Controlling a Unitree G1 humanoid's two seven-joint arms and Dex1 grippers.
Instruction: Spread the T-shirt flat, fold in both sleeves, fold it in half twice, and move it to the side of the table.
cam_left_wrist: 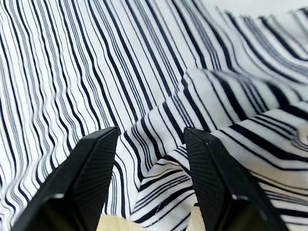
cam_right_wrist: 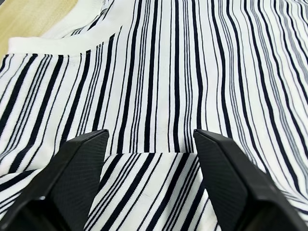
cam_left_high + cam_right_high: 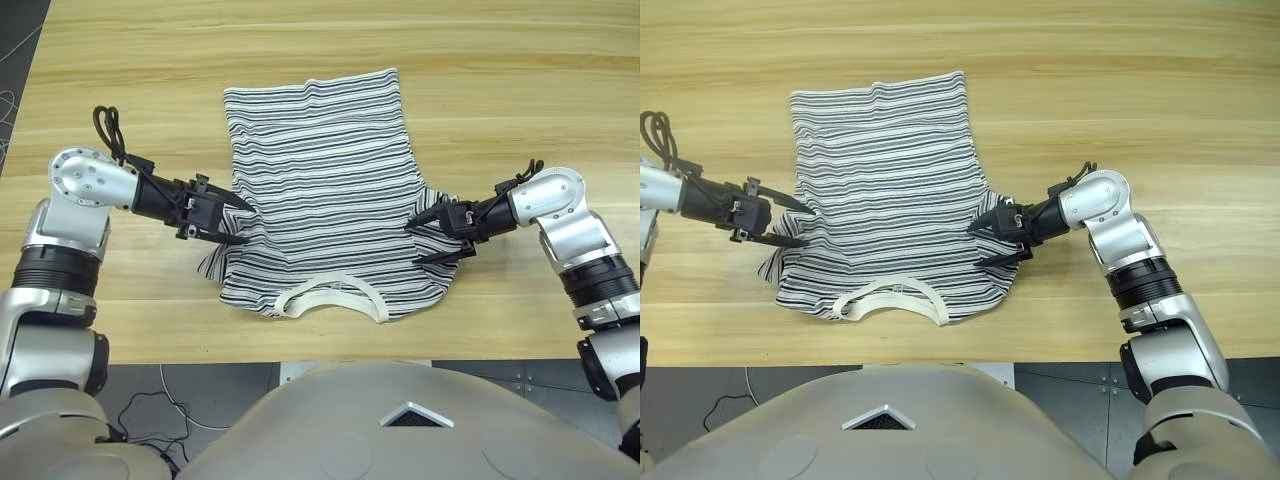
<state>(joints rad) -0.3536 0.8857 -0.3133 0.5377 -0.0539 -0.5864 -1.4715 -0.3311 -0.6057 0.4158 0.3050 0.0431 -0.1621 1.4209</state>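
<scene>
A black-and-white striped T-shirt (image 3: pixel 325 190) lies on the wooden table (image 3: pixel 520 90), its white collar (image 3: pixel 333 297) toward the near edge and its hem at the far end. Both sleeves are folded in over the body. My left gripper (image 3: pixel 243 220) is open at the shirt's left side, its fingers (image 1: pixel 91 168) spread over a rumpled fold of striped cloth (image 1: pixel 216 110). At the shirt's right side my right gripper (image 3: pixel 420 243) is open too, its fingers (image 2: pixel 79 173) spread over the folded sleeve edge (image 2: pixel 149 183). Neither holds anything.
Bare wood (image 3: pixel 1200 100) surrounds the shirt on the left, the right and beyond the hem. The table's near edge (image 3: pixel 200 362) runs just below the collar, with dark floor and cables (image 3: pixel 160 410) under it.
</scene>
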